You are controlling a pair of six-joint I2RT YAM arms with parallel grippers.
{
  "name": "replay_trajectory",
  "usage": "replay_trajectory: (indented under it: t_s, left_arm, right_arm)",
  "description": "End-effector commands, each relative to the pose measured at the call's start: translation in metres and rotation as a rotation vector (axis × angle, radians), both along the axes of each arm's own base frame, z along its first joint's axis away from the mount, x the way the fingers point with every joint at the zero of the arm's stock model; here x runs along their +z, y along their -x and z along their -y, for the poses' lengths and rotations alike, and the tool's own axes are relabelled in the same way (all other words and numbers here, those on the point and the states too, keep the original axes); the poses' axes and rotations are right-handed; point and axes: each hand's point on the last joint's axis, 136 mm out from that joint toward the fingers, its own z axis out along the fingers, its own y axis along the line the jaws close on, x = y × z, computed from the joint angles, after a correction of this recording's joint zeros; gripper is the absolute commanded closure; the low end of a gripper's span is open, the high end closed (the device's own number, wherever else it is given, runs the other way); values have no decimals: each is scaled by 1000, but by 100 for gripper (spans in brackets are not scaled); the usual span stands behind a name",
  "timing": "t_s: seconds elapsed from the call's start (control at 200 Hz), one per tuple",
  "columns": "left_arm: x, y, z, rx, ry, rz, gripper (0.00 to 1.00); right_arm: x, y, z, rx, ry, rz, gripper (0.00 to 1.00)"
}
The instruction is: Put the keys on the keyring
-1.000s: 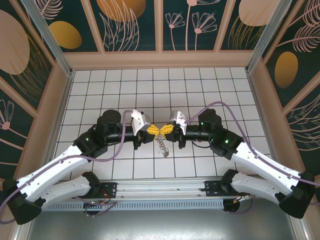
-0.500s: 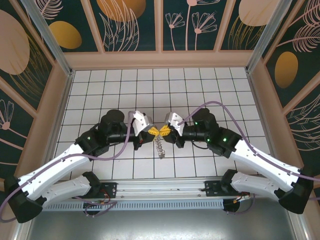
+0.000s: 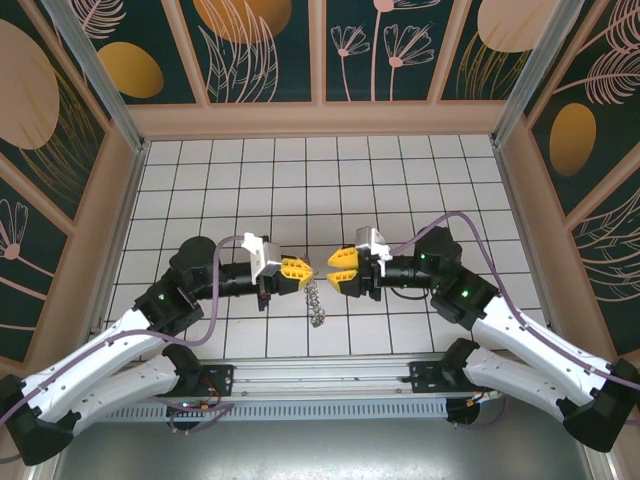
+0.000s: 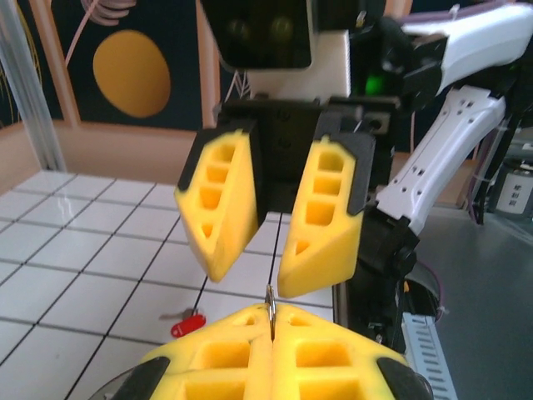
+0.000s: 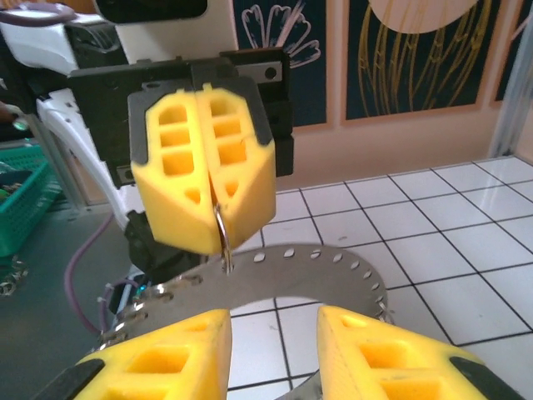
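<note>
Apparently left gripper pinches keyring;

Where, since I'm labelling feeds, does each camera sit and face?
Top external: above and behind the bases, looking down at the white tiled table; both arms show, left tool and right tool tips facing, grey metal keyring chain hanging by them.
Left wrist: on the left arm, facing along its shut yellow fingers at the open right tool; small red-headed key on the tiles.
Right wrist: on the right arm, facing past its open yellow fingers at the shut left tool.
Shared: each wrist view shows the opposite tool.
</note>
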Motion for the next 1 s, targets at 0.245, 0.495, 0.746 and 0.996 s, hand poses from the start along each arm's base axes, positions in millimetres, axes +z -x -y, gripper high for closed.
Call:
replay_trajectory:
  t_s: [0.245,0.495,0.746,0.996]
  left_arm:
    - [20,9,1,-49,72,44,100]
    - [6,3,6,-39,29,29,100]
    - [-7,-1,9,-37,9,34,100]
    - [-20,-18,11,47,-29,-23,100]
  right_arm:
    - [13,13,1,75,-72,9,67]
    - [-1,-28,13,-163,-55,-91,54]
    - [-28,-75,53,-512,-39,-273,45]
    - [-105,-147,124,-993,219,-606,40]
